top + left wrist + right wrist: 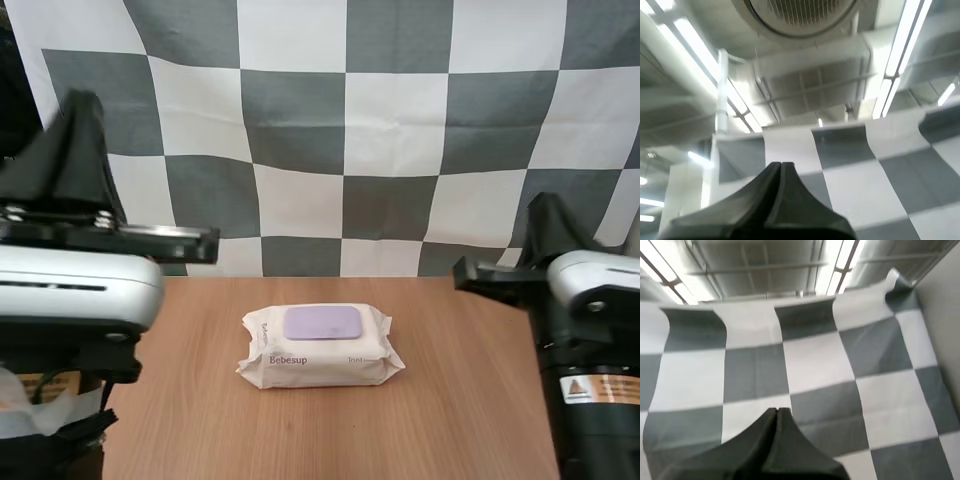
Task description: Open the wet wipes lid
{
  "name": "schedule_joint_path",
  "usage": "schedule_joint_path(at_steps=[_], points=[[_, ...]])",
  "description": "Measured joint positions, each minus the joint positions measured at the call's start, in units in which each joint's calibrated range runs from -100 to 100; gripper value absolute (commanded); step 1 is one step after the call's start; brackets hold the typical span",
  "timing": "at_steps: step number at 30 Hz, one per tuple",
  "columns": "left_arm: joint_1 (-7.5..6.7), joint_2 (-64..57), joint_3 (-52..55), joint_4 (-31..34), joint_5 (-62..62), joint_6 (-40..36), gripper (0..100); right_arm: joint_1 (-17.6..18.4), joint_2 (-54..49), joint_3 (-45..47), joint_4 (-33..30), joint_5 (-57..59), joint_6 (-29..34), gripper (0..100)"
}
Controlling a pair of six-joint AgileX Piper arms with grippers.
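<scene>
while the two arms sit folded at the near side of the surface [470, 400], each carries its pincer lifted and well apart from the pack. at the left, the left arm [75, 285] is bent close to the camera, its silver link lying level and the black wrist rising above it. the left pincer [781, 165] points up and away from the surface, its two fingers pressed together into one dark wedge with nothing between them. in the middle of the surface lies one pack of wet wipes [320, 362], white, flat on its back, its long side running left to right. it is roughly halfway between the arms and a little toward the far edge. one purple lid [323, 323] sits on its top face, lying flat and shut against the pack. at the right, the right arm [592, 285] is folded in much the same way, standing lower in the high view, its black wrist tilted up. the right pincer [777, 411] likewise aims upward, its two fingers closed on each other as a single wedge, holding nothing.
</scene>
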State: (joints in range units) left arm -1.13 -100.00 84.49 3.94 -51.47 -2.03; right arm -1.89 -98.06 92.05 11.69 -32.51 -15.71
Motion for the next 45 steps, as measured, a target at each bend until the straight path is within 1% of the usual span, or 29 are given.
schedule_joint_path(at_steps=[3,6,8,10,11,12,15,16,17,18,19,22,25,26,29,30,31,32,33,34,35,37,41,45], points=[[0.0,0.0,-6.3,2.4,-4.9,-2.3,0,0.0,0.0,-5.4,0.0,-7.4,-2.0,0],[0.0,2.3,-12.2,5.9,-5.8,-3.8,0,0.0,2.0,-11.4,-3.2,-13.4,-3.3,0],[0.0,4.6,-15.2,8.3,-4.3,-3.8,0,0.0,5.3,-15.5,-6.4,-14.9,-3.3,0],[0.0,6.3,-16.8,9.4,-2.9,-3.8,0,0.0,6.2,-16.4,-7.4,-15.3,-3.3,0],[0.0,7.9,-18.9,10.7,-1.1,-3.8,0,0.0,7.4,-17.6,-8.1,-15.3,-3.2,0],[0.0,12.4,-23.1,12.7,4.7,-3.8,0,0.0,10.3,-20.6,-11.0,-14.5,-3.2,0],[0.0,14.5,-25.2,13.6,7.1,-3.8,0,0.0,12.5,-22.7,-12.8,-13.3,-3.3,0],[0.0,17.4,-28.6,13.8,11.4,-3.8,0,0.0,15.6,-26.0,-15.3,-10.9,-3.9,0],[0.0,20.7,-31.9,13.8,15.4,-3.5,0,0.0,21.6,-32.3,-20.6,-2.2,-4.8,0],[0.0,21.9,-32.8,13.8,17.0,-3.2,0,0.0,23.6,-34.0,-21.8,0.1,-5.5,0],[0.0,24.7,-35.7,13.8,20.9,-2.1,0,0.0,24.0,-34.8,-22.6,1.2,-5.8,0],[0.0,31.8,-43.3,13.8,31.4,3.1,0,0.0,30.3,-41.6,-24.3,9.9,-9.0,0],[0.0,36.2,-47.9,14.0,36.8,6.5,0,0.0,33.6,-44.9,-24.4,14.4,-11.1,0],[0.0,39.0,-50.5,14.7,41.0,8.6,0,0.0,34.7,-46.2,-24.4,16.0,-12.1,0],[0.0,41.3,-52.0,15.2,43.8,10.5,0,0.0,38.7,-50.4,-25.6,20.8,-14.6,0],[0.0,43.3,-52.8,15.6,46.6,12.1,0,0.0,40.7,-52.5,-26.5,24.2,-15.8,0],[0.0,44.1,-53.0,15.6,47.7,12.7,0,0.0,46.2,-57.5,-28.4,31.7,-17.7,0],[0.0,46.6,-53.3,15.7,51.5,14.4,0,0.0,47.8,-58.1,-28.8,33.9,-18.0,0],[0.0,49.0,-51.4,15.7,59.7,16.5,0,0.0,49.4,-58.5,-29.2,36.1,-18.6,0],[0.0,49.0,-48.2,15.7,64.6,16.7,0,0.0,52.2,-58.7,-31.0,42.1,-19.9,0],[0.0,48.4,-46.5,15.7,67.1,16.3,0,0.0,53.2,-57.7,-32.2,45.7,-20.1,0],[0.0,46.9,-41.8,14.7,73.1,14.4,0,0.0,52.8,-53.8,-33.0,53.3,-20.1,0],[0.0,46.6,-33.8,11.3,83.6,13.1,0,0.0,51.2,-45.9,-30.4,62.5,-20.0,0],[0.0,46.7,-25.9,5.4,90.7,16.4,0,0.0,51.3,-37.8,-25.4,66.3,-20.0,0]])
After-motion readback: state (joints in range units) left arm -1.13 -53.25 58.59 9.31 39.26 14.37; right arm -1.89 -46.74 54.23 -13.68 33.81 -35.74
